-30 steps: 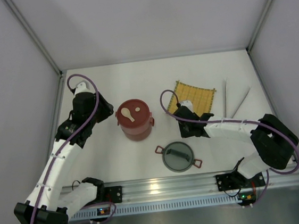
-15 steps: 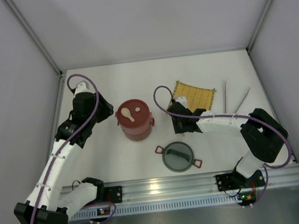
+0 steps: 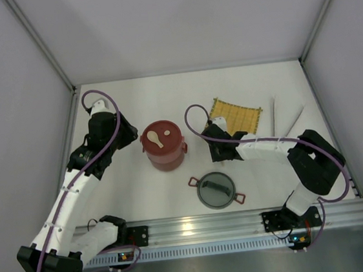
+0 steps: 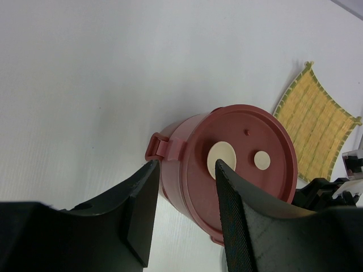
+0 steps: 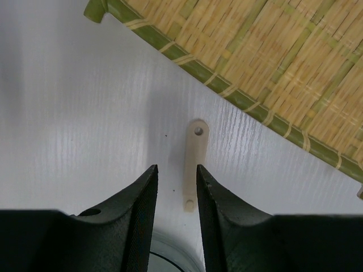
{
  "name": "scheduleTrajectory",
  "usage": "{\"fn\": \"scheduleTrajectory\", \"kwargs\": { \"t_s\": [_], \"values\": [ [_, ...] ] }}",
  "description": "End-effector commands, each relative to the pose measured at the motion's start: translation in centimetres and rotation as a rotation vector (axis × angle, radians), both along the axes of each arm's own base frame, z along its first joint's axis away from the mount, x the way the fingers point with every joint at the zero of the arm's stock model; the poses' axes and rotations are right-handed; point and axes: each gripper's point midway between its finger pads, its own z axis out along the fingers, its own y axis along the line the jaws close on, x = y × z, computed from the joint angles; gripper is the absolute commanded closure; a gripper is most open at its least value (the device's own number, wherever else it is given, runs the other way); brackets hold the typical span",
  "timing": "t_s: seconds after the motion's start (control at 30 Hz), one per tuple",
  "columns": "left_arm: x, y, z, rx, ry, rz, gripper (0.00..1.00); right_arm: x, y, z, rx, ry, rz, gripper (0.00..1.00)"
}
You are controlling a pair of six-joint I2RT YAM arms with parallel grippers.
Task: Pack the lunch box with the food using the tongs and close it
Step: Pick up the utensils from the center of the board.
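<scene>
At the left of the bench (image 3: 142, 192) we see the left fingers (image 4: 139, 215) high over the surface, pointing at the lunch box (image 3: 164, 144). They stand moderately apart w/ nothing btwn them. In the left wrist view the box's small side handle (image 4: 161, 147) sits just past the tips; we can't tell if it's touched. The lunch box stands upright, left of bench ctr. Its flat red lid (image 4: 238, 153) is on, w/ a cream spoon-shaped piece (image 3: 156, 137) lying on top.

Next, by the bench's near edge & approx at ctr, sits a separate red-handled tier (image 3: 193, 182). It's capped by the grey domed lid (image 3: 216, 191) and stands apart from the main stack.

Right of ctr, the right fingers (image 5: 136, 215) hang low, just off the near-left corner of the yellow woven mat (image 3: 238, 116). Their gap is narrow & they grip nothing. A slim cream stick (image 5: 193, 164) w/ a hole at one end lies flat on the bench, its near end in the gap. We can't tell whether either finger touches it. Its holed end stops just short of the mat's green-bound edge.

The mat lies flat toward the bench's far right part. The tongs (image 3: 273, 116) lie just past the mat's right side, near the bench's right edge. Their arms spread in a V opening toward the far edge, w/ the mat btwn them & the right fingers.
</scene>
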Motion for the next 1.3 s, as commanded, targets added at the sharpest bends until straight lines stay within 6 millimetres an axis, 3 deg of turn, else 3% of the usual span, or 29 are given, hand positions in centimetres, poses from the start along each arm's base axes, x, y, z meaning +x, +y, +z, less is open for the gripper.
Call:
{"fn": "scheduleTrajectory", "kwargs": {
  "t_s": [0.0, 0.5, 0.8, 0.93, 1.27],
  "values": [
    [0.1, 0.1, 2.2, -0.005, -0.054, -0.001, 0.51, 0.2, -0.6, -0.7, -0.029, -0.005, -0.033, 0.67],
    [0.1, 0.1, 1.9, -0.004, -0.048, 0.001, 0.51, -0.5, -1.4, -3.0, -0.049, 0.031, -0.057, 0.68],
    [0.0, 0.2, 1.9, 0.000, -0.047, 0.003, 0.51, -1.0, -1.5, -4.0, -0.050, 0.052, -0.054, 0.89],
    [0.0, 0.2, 1.8, 0.001, -0.046, 0.003, 0.51, -0.9, -1.3, -3.5, -0.043, 0.045, -0.053, 0.98],
    [-0.1, 0.3, 1.8, 0.001, -0.046, 0.004, 0.51, 0.0, -0.9, -0.7, -0.023, 0.003, -0.046, 1.00]
  ]
}}
